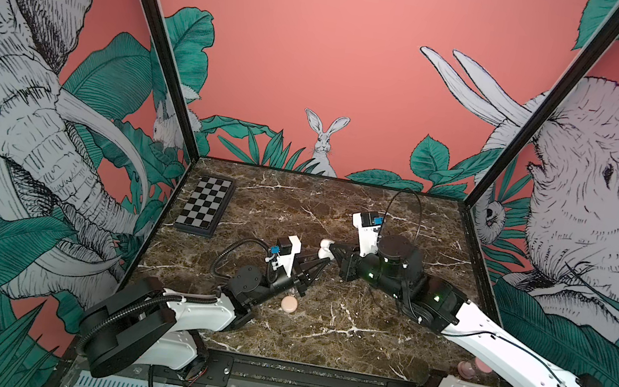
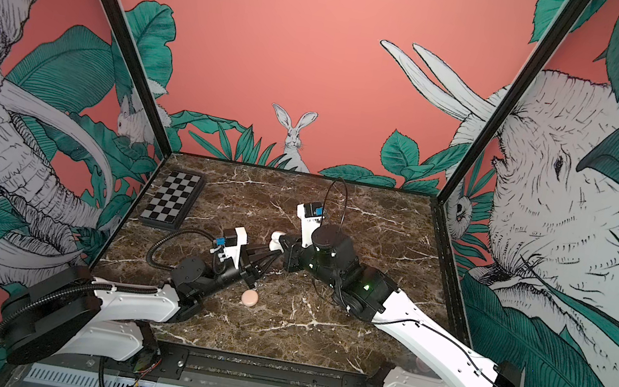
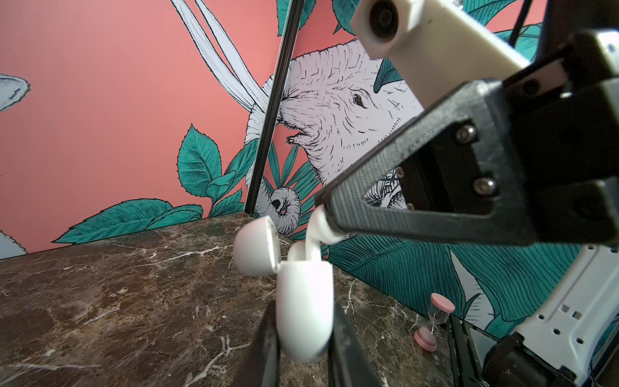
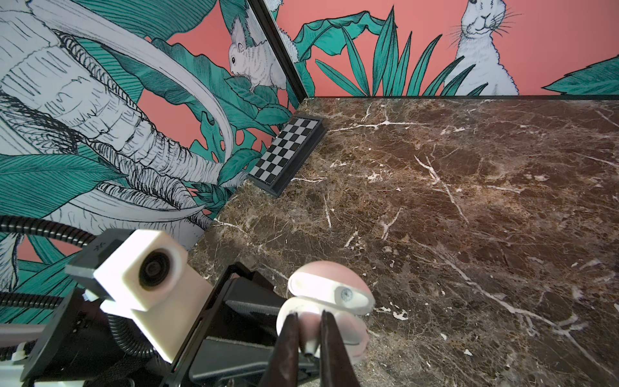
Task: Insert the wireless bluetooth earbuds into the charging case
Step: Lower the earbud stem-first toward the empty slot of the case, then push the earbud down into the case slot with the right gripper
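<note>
The right claw (image 4: 308,331) is pinching a small white plastic earbud (image 3: 321,230) between narrowly set fingers, and the bud's stem is dipping into the open mouth of a white rounded plastic charging case (image 3: 303,295). The left claw (image 1: 324,264) is clamping that case by its body from both sides, with the hinged lid (image 3: 254,246) standing flipped back. In both top views the two claws are meeting over the brown marble table (image 1: 340,334), to the right of a folded black-and-grey chessboard (image 1: 205,205) and nearer the front edge than it. A round pink puck-shaped case (image 1: 289,304) is lying on the table front-right of the chessboard, just beside the left arm. A pink hourglass (image 3: 435,318) is standing far right of the chessboard, by the right arm's base
</note>
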`<state>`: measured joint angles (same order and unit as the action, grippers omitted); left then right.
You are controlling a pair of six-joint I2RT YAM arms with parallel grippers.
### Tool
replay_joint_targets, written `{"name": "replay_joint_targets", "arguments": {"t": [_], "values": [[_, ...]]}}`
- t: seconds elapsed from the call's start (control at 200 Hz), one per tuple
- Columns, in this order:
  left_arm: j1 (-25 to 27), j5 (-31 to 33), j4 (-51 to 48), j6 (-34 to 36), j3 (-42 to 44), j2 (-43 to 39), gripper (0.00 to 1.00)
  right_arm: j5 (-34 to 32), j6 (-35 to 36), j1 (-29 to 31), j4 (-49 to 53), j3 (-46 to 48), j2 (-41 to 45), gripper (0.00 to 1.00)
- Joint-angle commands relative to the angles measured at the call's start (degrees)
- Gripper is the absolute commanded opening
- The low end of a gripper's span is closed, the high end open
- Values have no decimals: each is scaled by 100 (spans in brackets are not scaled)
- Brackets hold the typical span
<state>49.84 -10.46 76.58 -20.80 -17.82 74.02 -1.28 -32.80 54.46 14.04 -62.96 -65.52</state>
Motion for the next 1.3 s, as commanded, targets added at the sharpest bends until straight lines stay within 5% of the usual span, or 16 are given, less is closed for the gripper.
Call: {"name": "replay_joint_targets", "arguments": {"t": [0.0, 1.295], "values": [[8, -44, 379, 64, 32, -201, 0, -21, 7, 35, -15, 3, -22, 11], [8, -200, 376, 294, 51, -283, 0, 75, -134, 48, -113, 91, -36, 14]]}}
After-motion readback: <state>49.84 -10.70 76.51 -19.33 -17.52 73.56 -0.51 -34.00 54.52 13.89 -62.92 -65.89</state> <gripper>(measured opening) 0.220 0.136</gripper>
